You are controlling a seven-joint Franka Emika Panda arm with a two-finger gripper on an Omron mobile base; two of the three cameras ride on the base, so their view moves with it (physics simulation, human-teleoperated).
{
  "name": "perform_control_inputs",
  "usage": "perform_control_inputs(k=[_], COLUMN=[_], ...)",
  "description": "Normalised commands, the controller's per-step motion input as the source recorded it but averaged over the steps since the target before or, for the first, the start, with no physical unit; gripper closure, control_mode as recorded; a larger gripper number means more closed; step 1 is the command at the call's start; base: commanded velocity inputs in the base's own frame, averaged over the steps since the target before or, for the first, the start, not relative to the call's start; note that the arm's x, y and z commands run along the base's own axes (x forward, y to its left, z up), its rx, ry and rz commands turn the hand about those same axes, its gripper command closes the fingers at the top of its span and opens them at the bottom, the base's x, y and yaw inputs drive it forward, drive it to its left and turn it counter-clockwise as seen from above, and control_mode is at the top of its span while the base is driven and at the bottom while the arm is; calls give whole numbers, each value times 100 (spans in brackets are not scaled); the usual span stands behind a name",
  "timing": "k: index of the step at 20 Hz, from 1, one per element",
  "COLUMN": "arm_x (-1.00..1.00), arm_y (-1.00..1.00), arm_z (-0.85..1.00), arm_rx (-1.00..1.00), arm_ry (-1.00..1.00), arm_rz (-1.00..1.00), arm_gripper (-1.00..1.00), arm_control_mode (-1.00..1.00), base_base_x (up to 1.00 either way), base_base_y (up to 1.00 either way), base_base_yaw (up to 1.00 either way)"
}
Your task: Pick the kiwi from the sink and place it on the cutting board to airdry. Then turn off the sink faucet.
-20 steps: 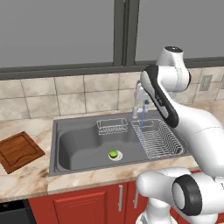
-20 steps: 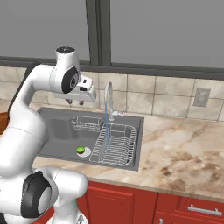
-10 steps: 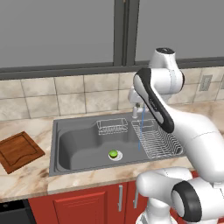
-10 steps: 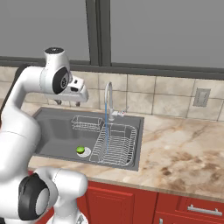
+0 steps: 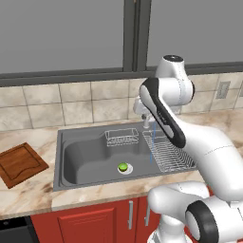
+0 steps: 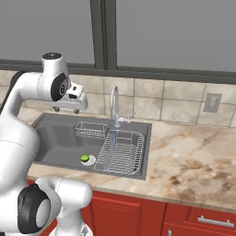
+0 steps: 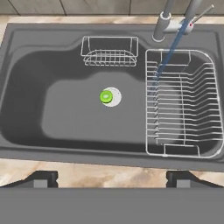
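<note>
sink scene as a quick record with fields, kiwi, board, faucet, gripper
kiwi: kiwi sits on the drain at the bottom of the sink
cutting board: cutting board on the counter left of the sink, bare
sink faucet: sink faucet running, stream falls into the wire rack
gripper: gripper open, above the sink, holding nothing
task stage: kiwi not yet picked

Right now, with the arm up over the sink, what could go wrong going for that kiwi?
The kiwi sits on the round silver drain, so the open gripper might scrape metal or nudge the round fruit away. Water runs from the faucet onto the wire rack, close to the descent path; the hand could get splashed.
</note>
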Motion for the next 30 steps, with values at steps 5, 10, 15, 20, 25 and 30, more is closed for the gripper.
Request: perform_control_inputs(k=[5,10,15,20,25,30], arm_x=[0,1,10,6,6,3], arm_y=[6,10,21,17,10,6], arm_z=[-40,-34,-22,-29,-34,-36], arm_rx=[2,1,0,0,0,0], arm_ry=[0,0,0,0,1,1], arm_rz=[0,0,0,0,0,0], arm_gripper=[-100,-100,-100,-100,-100,-100], arm_control_mode=[-100,-100,-100,-100,-100,-100], base_base_x=[0,0,0,0,0,0], base_base_y=[0,0,0,0,0,0], base_base_yaw=[0,0,0,0,0,0])
